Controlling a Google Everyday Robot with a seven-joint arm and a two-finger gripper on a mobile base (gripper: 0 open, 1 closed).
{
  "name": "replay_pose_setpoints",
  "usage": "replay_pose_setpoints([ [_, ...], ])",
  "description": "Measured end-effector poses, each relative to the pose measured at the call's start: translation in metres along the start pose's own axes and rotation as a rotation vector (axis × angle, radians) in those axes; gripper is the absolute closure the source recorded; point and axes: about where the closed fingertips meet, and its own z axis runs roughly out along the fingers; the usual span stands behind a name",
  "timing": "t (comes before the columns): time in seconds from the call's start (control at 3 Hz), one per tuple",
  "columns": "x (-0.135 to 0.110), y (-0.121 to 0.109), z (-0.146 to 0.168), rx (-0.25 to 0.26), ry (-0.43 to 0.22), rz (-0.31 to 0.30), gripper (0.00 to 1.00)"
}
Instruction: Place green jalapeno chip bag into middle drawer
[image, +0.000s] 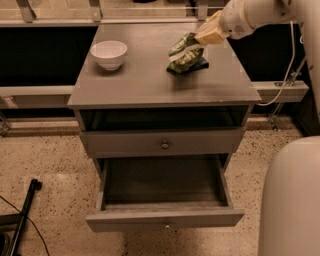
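Note:
The green jalapeno chip bag (184, 52) hangs from my gripper (206, 37), which is shut on its upper right end. The bag is low over the right rear part of the grey cabinet top (140, 82); I cannot tell whether its lower end touches the top. It covers most of a small dark packet (202, 64). The arm reaches in from the upper right. The middle drawer (165, 185) is pulled open at the bottom of the cabinet, with a dark inside that holds nothing. Its front (165, 218) faces me.
A white bowl (109, 53) stands on the cabinet top at the left rear. A closed drawer front with a small knob (164, 145) sits above the open drawer. My white body (292, 200) fills the lower right. A black stand (25, 210) lies on the floor at left.

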Motion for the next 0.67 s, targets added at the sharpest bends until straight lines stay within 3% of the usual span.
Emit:
replay_pose_setpoints([
  [0.33,0.0010,0.0019,0.0044,-0.007,0.001,0.003,1.00],
  [0.67,-0.0054,0.0065,0.0089,-0.034,-0.006,-0.036,1.00],
])
